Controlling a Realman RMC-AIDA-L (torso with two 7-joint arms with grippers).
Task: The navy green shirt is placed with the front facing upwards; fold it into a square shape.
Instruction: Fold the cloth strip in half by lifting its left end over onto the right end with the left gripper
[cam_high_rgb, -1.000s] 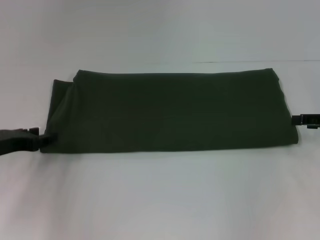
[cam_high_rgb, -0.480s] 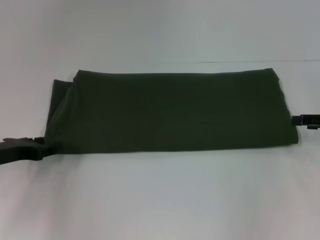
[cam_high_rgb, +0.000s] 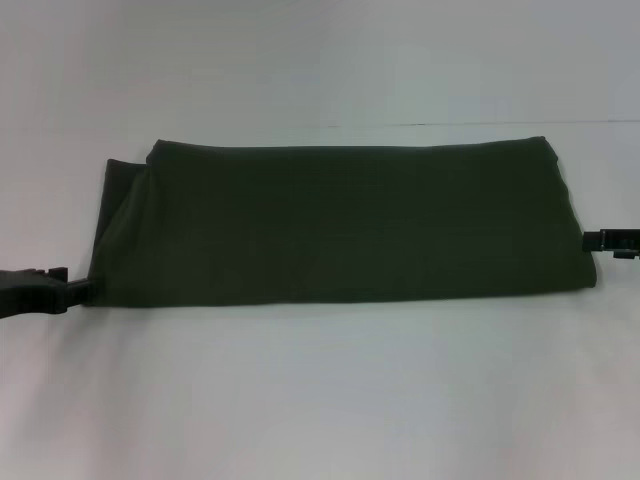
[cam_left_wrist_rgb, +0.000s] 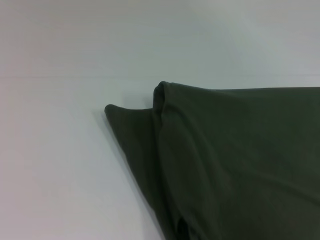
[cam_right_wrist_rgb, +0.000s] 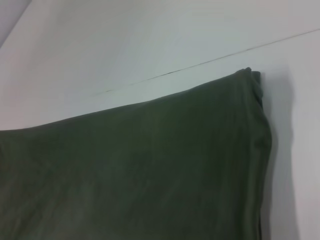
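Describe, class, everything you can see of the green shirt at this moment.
The navy green shirt is dark olive, soft matte cloth, folded into a long flat band across the white table. Only plain fabric shows. Its left end is uneven, an under layer poking out past the top fold. The left gripper meets its near left corner; the right gripper sits at its right edge.

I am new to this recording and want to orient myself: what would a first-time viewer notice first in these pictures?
The eye goes first to the dark olive-green cotton shirt, folded into a long flat band across the middle of the white table, plain side up. Next come the two black claws at its ends: the left claw at the near left corner, where a layer sticks out, and the right claw at the right edge.
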